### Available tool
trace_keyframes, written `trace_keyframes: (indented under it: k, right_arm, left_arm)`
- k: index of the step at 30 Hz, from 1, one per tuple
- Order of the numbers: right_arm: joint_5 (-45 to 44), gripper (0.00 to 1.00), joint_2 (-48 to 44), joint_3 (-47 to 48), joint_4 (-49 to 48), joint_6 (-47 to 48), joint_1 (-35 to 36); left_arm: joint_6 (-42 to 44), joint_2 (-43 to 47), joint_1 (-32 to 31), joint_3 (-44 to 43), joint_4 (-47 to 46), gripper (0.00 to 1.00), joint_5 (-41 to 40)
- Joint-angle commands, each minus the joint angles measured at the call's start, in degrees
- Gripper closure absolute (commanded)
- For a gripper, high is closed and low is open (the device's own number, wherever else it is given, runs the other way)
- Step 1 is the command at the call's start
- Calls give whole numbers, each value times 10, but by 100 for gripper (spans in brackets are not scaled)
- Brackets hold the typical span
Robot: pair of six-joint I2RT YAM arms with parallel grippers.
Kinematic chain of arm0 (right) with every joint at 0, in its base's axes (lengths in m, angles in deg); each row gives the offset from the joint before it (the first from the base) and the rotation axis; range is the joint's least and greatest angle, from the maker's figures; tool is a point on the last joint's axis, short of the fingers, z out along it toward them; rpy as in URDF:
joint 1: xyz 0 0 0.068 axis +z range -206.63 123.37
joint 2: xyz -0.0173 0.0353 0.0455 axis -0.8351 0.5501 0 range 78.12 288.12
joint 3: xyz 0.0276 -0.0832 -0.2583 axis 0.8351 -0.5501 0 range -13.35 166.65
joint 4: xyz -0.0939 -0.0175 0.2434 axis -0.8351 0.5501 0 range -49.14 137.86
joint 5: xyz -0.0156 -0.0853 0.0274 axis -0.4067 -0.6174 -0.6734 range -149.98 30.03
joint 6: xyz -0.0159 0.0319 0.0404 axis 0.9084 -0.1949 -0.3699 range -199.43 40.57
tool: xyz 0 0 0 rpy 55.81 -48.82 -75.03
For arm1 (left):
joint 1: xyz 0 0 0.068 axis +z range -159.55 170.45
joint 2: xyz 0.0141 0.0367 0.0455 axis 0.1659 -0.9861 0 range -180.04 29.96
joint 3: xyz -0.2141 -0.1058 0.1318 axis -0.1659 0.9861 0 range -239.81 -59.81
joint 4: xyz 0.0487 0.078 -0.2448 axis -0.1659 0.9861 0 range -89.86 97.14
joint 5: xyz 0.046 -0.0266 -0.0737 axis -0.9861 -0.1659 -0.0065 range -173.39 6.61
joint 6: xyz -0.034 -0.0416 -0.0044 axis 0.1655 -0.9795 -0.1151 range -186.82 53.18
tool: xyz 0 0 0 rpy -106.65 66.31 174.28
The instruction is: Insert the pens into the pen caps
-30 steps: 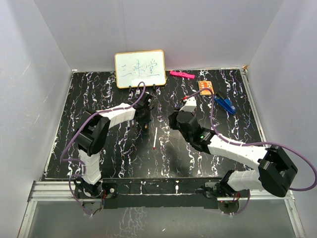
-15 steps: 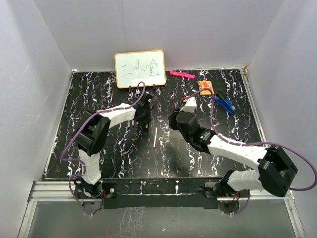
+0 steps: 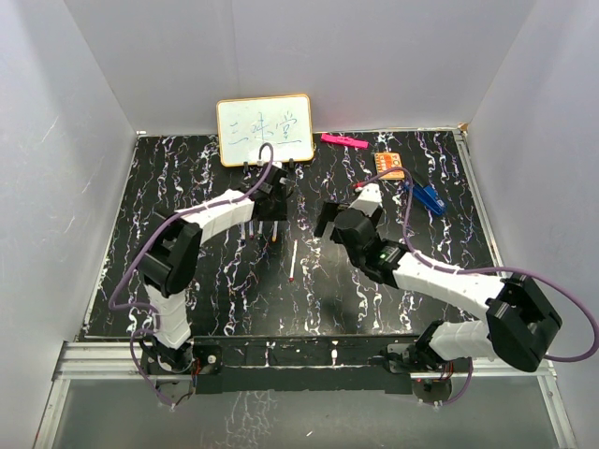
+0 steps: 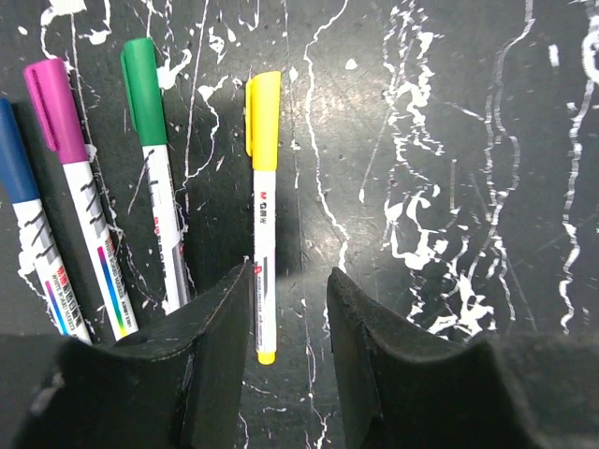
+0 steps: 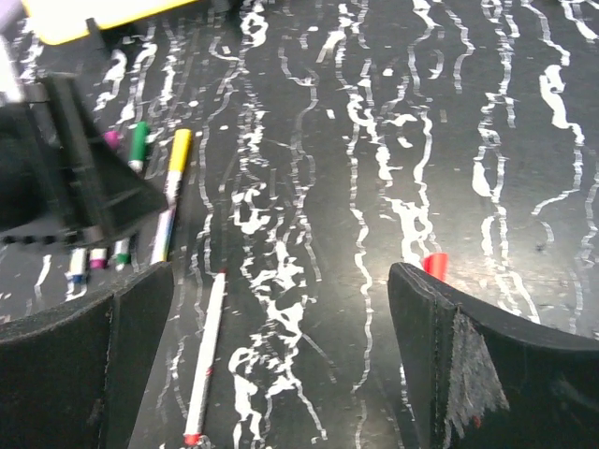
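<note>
In the left wrist view, several capped pens lie side by side on the black marbled table: blue [image 4: 21,201], purple [image 4: 73,178], green [image 4: 150,159] and yellow [image 4: 263,196]. My left gripper [image 4: 290,281] is open. The yellow pen's lower end lies loose between its fingers, close to the left one. In the right wrist view, an uncapped white pen with a red tip [image 5: 206,360] lies on the table by the left finger. A red pen cap [image 5: 434,265] peeks out behind the right finger. My right gripper [image 5: 279,281] stands wide open over bare table.
A small whiteboard [image 3: 265,129] stands at the back of the table. A pink bar [image 3: 343,141], an orange item [image 3: 390,165] and a blue clip [image 3: 427,196] lie at the back right. White walls enclose the table on three sides.
Both grippers have opened. The left one is opening over the yellow capped pen. The right one has spread wide.
</note>
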Motion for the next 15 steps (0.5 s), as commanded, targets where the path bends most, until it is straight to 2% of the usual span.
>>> trace_keyframes:
  k: [1, 5, 9, 15]
  right_arm:
    - [-12, 2, 1, 23, 42, -40, -41]
    - [36, 2, 5, 20, 72, -59, -96]
    - [80, 2, 20, 26, 101, -59, -145]
    - [87, 2, 38, 33, 126, -45, -160]
  left_arm:
    - [9, 82, 1, 5, -2, 63, 6]
    - [10, 117, -9, 34, 8, 63, 17]
    - [21, 131, -46, 52, 45, 61, 13]
    - [13, 119, -114, 70, 109, 58, 7]
